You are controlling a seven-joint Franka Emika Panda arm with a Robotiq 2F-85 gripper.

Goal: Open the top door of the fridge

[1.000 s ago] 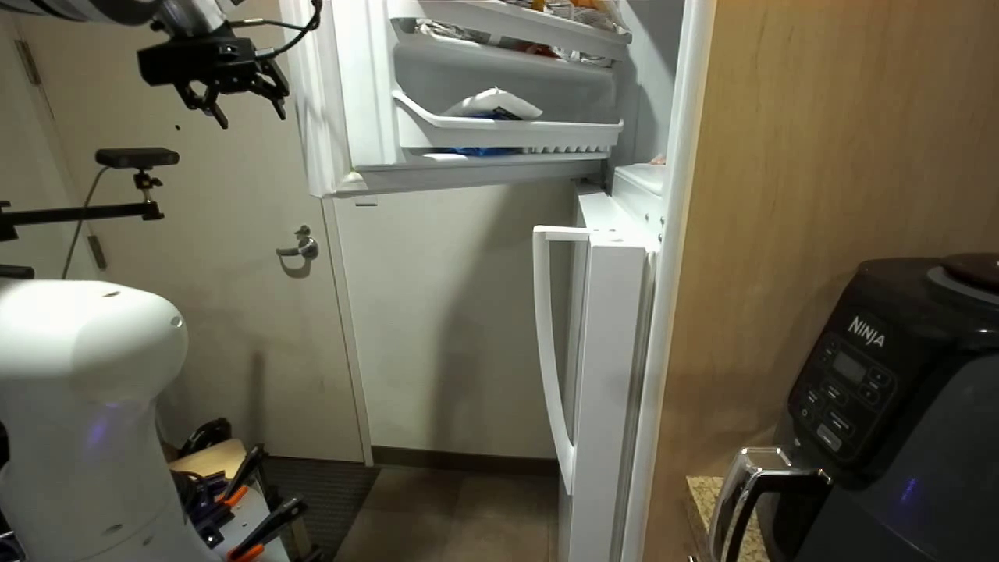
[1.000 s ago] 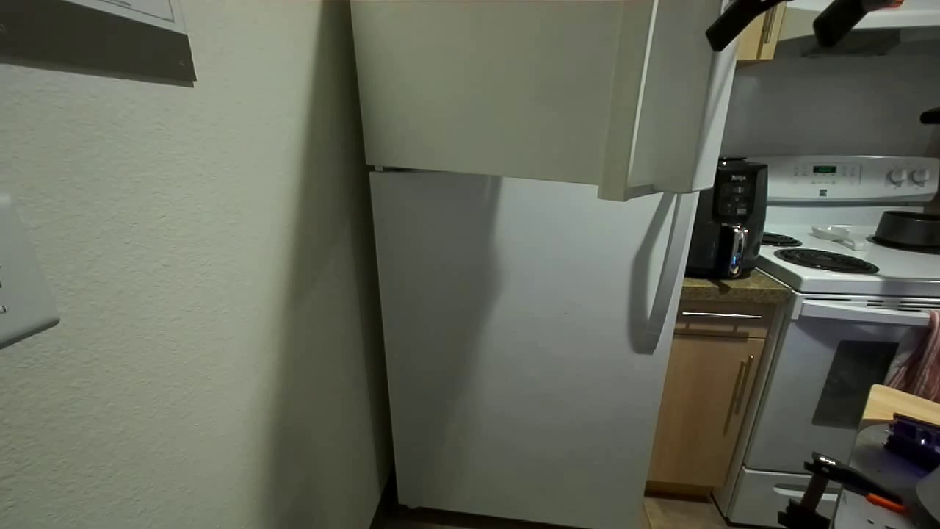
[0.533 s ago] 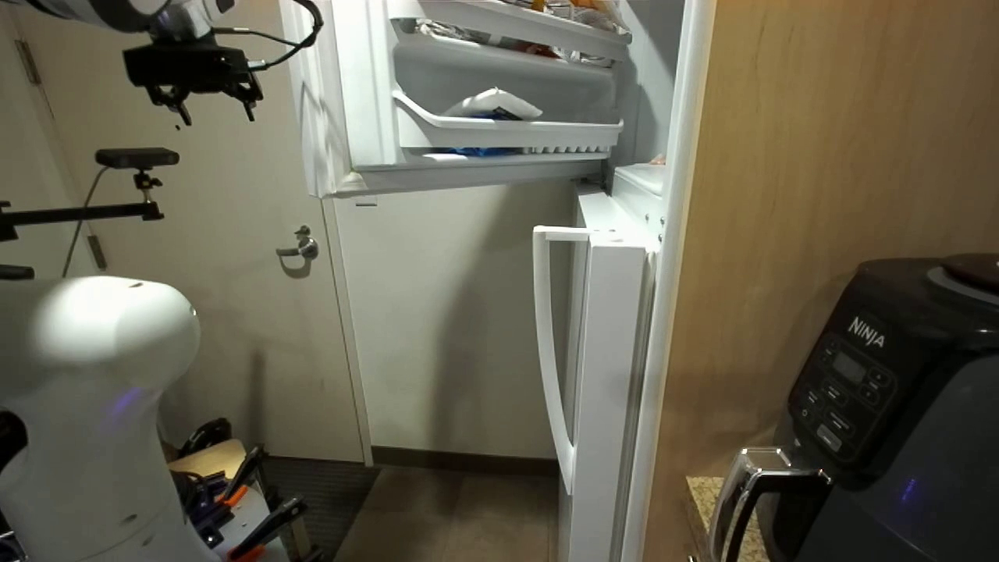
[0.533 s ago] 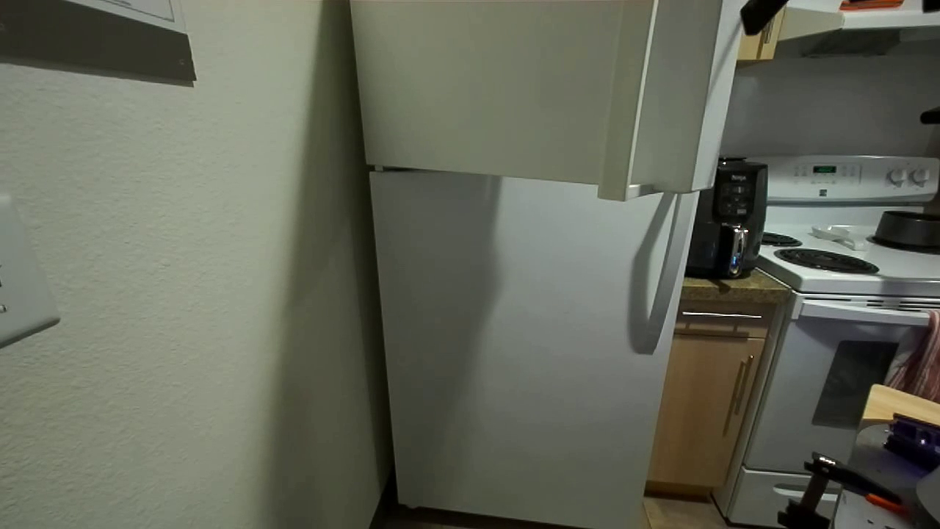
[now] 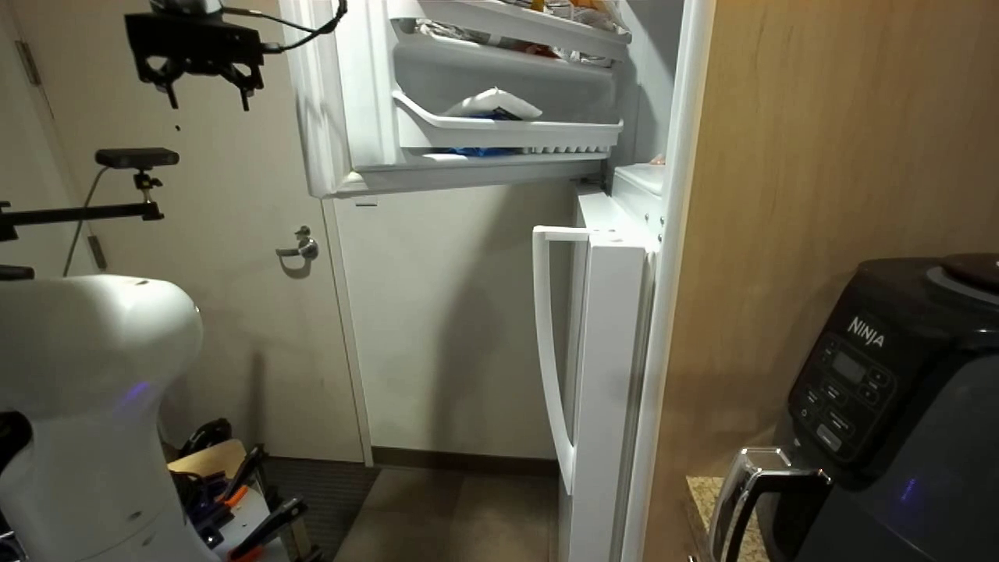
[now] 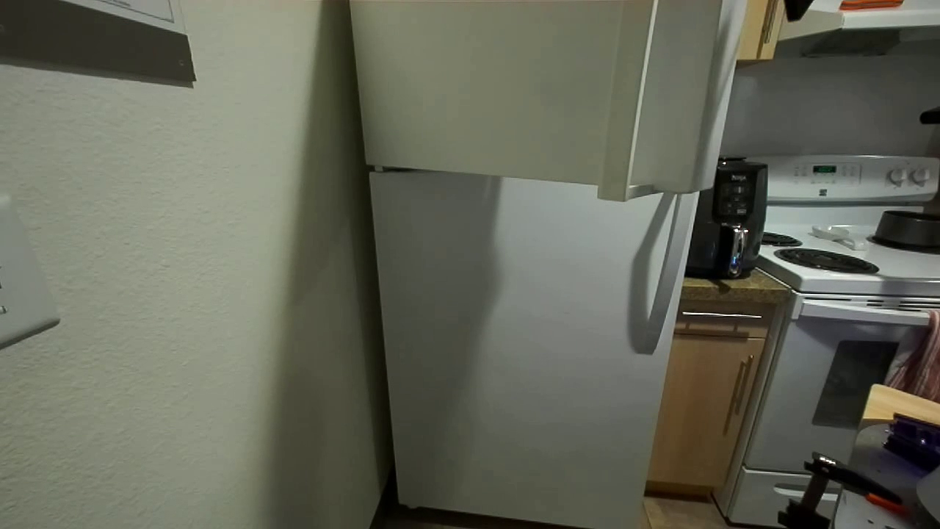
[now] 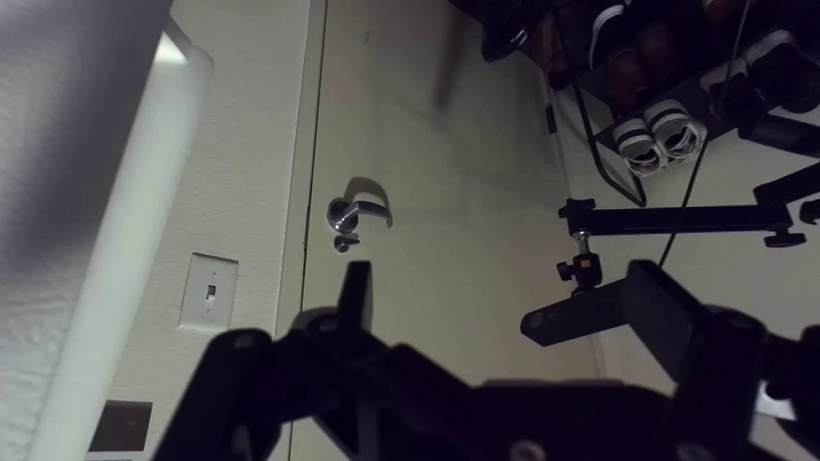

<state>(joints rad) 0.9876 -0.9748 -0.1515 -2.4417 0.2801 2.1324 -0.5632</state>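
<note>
Gripper (image 5: 209, 101) is just hanging in the air out in front of the fridge (image 6: 529, 308), jaws spread well apart, nothing between them. Doesn't look like it's touching the fridge anywhere, there's a clear gap to the top door (image 6: 499, 88).

That door's swung well out from the fridge's body, outer face toward the wall (image 6: 220, 294) beside the fridge, and in an exterior view you get the inner side with shelf bins (image 5: 507, 134) and a white packet (image 5: 492, 101) lying in the lower one. So imo the job's basically done: top door open, lower door (image 5: 605, 375) closed against the fridge like it should be. Only thing left would be easing the arm (image 5: 101, 406) off without bumping anything. Whether somebody wants the door wider, no idea.

Surface-wise both fridge doors are white, the top one pebbled. As for the room, it's a kitchen, kinda tight. That textured wall runs just beside the fridge on the hinge side. On the opposite side of the fridge there's a wood panel (image 5: 835, 133), then a black Ninja appliance (image 5: 890, 406) on a speckled counter (image 6: 734, 289), and farther along from the fridge a white stove (image 6: 852, 283) with a dark pan (image 6: 910, 231) on top. Brown floor (image 5: 460, 507) in front of the fridge, and farther out from it a light switch (image 7: 209, 292) and a pale room door (image 5: 234, 336) with a lever handle (image 5: 307, 248).
</note>
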